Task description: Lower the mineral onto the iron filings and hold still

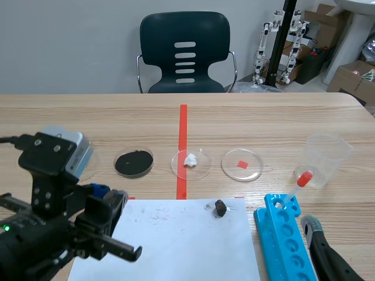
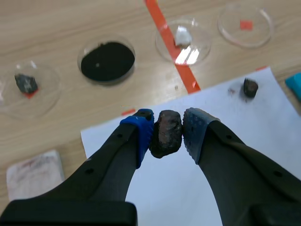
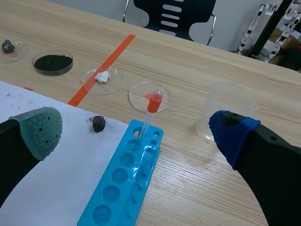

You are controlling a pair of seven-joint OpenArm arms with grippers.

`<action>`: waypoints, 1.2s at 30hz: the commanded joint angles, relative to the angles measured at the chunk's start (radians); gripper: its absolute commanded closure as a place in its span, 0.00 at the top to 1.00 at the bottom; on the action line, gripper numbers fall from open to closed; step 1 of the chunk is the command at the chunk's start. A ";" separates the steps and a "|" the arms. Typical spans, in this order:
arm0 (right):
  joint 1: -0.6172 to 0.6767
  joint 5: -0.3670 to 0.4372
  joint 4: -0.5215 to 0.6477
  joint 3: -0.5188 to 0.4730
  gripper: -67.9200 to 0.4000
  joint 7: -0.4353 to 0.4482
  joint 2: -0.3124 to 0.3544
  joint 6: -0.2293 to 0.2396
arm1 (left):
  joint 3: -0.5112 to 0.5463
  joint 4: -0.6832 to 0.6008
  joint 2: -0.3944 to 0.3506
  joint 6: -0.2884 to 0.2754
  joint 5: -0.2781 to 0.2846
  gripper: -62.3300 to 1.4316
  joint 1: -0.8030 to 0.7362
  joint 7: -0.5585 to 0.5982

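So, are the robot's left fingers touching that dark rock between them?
Touching. The left wrist view shows the left fingers pressed against both sides of the dark rock, with no gap at either pad.

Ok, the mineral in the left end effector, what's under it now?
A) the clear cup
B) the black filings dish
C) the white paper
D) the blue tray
C: the mineral clamped in the left end effector sits over the white paper, with the filings dish farther ahead.

Black left arm (image 1: pixel 50 193) bears screws, a green light (image 1: pixel 6 228), and jaws with blue and grey pads (image 2: pixel 141 134).
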State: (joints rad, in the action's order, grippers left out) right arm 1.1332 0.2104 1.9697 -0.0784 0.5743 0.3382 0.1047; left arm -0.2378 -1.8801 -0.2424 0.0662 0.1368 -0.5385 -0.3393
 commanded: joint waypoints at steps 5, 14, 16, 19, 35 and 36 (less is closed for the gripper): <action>-0.006 0.010 0.014 -0.006 1.00 0.014 0.000 -0.003 | -0.002 0.002 0.073 -0.002 0.003 0.20 0.143 -0.043; -0.006 0.010 0.014 -0.006 1.00 0.014 0.000 -0.003 | -0.002 0.179 0.148 0.037 0.002 0.20 0.391 -0.188; -0.006 0.010 0.014 -0.006 1.00 0.014 0.000 -0.003 | -0.003 0.241 0.165 0.065 0.002 0.20 0.438 -0.189; -0.006 0.010 0.014 -0.006 1.00 0.014 0.000 -0.003 | -0.003 0.336 0.187 0.103 0.003 0.20 0.509 -0.189; -0.006 0.010 0.014 -0.006 1.00 0.014 0.000 -0.003 | -0.003 0.774 0.232 0.107 0.012 0.20 0.791 -0.138; -0.006 0.010 0.014 -0.006 1.00 0.014 0.000 -0.003 | -0.003 0.804 0.238 0.108 0.014 0.20 0.804 -0.127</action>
State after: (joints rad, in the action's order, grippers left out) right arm 1.1332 0.2104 1.9697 -0.0784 0.5743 0.3382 0.1043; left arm -0.2398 -1.0645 -0.0166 0.1722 0.1440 0.2520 -0.4889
